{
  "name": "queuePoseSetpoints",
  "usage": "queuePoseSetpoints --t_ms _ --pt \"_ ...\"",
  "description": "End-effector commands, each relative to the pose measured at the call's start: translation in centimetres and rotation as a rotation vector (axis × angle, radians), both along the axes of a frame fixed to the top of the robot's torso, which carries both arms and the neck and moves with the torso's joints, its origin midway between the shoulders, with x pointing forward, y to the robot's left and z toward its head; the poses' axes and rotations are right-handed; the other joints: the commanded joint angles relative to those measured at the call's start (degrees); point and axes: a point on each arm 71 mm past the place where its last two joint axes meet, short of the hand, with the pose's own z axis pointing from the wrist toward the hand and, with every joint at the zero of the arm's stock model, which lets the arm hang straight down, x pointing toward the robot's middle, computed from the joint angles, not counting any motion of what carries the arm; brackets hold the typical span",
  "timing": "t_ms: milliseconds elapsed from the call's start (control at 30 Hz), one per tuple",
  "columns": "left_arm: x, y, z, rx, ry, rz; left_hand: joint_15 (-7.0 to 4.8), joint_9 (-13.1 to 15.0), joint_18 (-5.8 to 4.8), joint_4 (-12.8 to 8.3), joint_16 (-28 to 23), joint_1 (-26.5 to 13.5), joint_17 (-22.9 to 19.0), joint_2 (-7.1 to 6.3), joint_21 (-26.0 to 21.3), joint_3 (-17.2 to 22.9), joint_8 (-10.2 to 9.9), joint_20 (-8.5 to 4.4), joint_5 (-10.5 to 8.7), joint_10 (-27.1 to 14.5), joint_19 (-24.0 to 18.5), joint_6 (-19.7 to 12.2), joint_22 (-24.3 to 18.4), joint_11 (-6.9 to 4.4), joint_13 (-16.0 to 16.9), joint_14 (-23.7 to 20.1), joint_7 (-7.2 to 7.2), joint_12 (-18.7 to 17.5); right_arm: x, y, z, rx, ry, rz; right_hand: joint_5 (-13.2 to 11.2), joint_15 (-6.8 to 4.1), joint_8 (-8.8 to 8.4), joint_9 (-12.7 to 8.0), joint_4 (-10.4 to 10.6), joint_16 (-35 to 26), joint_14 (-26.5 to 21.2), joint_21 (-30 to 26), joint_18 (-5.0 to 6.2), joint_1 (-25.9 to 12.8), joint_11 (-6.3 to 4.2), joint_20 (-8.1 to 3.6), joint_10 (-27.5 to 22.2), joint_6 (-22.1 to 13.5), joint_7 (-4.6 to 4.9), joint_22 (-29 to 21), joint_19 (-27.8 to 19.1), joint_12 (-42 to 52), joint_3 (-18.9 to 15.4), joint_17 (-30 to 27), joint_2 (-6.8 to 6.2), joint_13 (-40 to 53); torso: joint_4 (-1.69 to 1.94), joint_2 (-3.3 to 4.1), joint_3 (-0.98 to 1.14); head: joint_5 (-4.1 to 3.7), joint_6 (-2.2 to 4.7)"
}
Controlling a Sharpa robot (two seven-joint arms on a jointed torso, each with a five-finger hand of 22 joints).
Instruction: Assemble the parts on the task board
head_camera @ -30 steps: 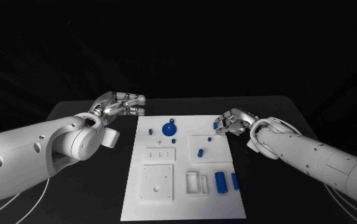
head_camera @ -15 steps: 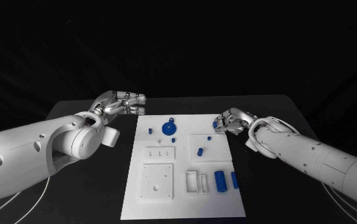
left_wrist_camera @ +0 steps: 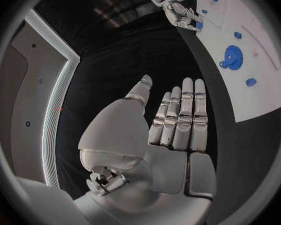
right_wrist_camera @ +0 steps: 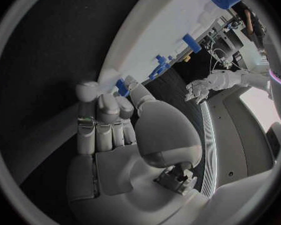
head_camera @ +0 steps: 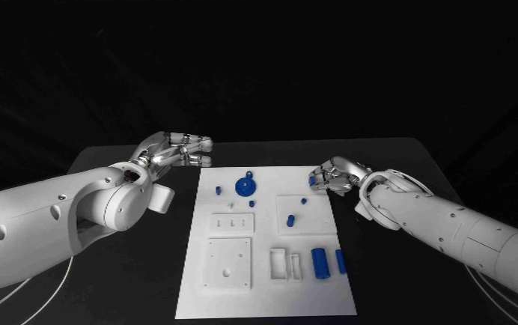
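The white task board (head_camera: 270, 295) lies in the middle of the black table. On it are a blue disc with a knob (head_camera: 245, 187), several small blue pieces such as one at mid-board (head_camera: 290, 222), and two blue cylinders (head_camera: 320, 263) near the front right. My right hand (head_camera: 337, 176) is down at the board's far right edge, its fingers curled in, pinching a small blue part (head_camera: 312, 181) (right_wrist_camera: 122, 86) between thumb and fingertips. My left hand (head_camera: 173, 150) (left_wrist_camera: 178, 120) floats off the board's far left corner, flat, fingers straight and side by side, holding nothing.
White recessed blocks (head_camera: 229, 263) and slotted fixtures (head_camera: 278, 263) occupy the board's near half. Bare black table (head_camera: 129, 280) flanks the board on both sides. The left wrist view shows the disc (left_wrist_camera: 232, 56) and the board (left_wrist_camera: 265, 100) beyond the fingertips.
My right hand has crept slightly toward the far side, the small blue part moving with it. The left hand has barely moved.
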Motion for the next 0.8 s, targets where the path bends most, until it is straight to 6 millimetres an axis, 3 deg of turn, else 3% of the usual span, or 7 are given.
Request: queuePoseSetpoints --t_ms 33,500,800 --pt "-0.05 -0.27 0.11 -0.001 -0.006 -0.022 0.07 0.08 -0.11 -0.31 -0.09 -0.12 -0.01 0.42 0.34 -0.02 -0.09 0.05 0.24 0.15 -0.48 0.29 -0.05 0.12 0.07 -0.14 0.20 -0.01 -0.03 0.22 -0.05 0.006 0.007 0.013 -0.41 0.07 -0.12 0.04 -0.09 0.25 -0.05 0.14 0.18 -0.61 -0.15 -0.02 0.47 0.34 -0.08 3.33 2.71 0.25 0.38 0.07 -0.35 0.09 -0.05 0.06 0.03 0.07 -0.01" --pt "-0.05 -0.25 0.10 0.001 -0.005 -0.022 0.07 0.08 -0.11 -0.31 -0.09 -0.12 -0.01 0.42 0.34 -0.02 -0.09 0.05 0.24 0.15 -0.48 0.29 -0.05 0.12 0.07 -0.14 0.20 -0.01 -0.02 0.40 -0.08 0.005 0.010 0.016 -0.91 0.02 -0.09 0.05 -0.22 0.43 -0.01 0.45 0.10 -0.55 -0.21 -0.07 0.64 1.55 -0.25 3.41 2.74 0.44 1.16 0.26 0.08 0.27 -0.04 0.05 0.10 0.12 -0.08" --pt "-0.06 -0.24 0.10 0.002 -0.004 -0.022 0.07 0.08 -0.11 -0.31 -0.09 -0.12 -0.01 0.42 0.34 -0.02 -0.09 0.05 0.24 0.15 -0.48 0.29 -0.05 0.12 0.07 -0.14 0.20 -0.01 0.01 0.37 -0.02 0.005 0.000 0.009 -3.85 -0.30 -0.05 0.16 -0.43 0.35 -0.04 0.38 -0.06 -0.48 -0.62 -0.32 0.62 5.26 -1.12 3.39 2.69 0.40 4.08 0.26 1.19 0.31 -0.04 0.06 0.12 0.15 -0.11"
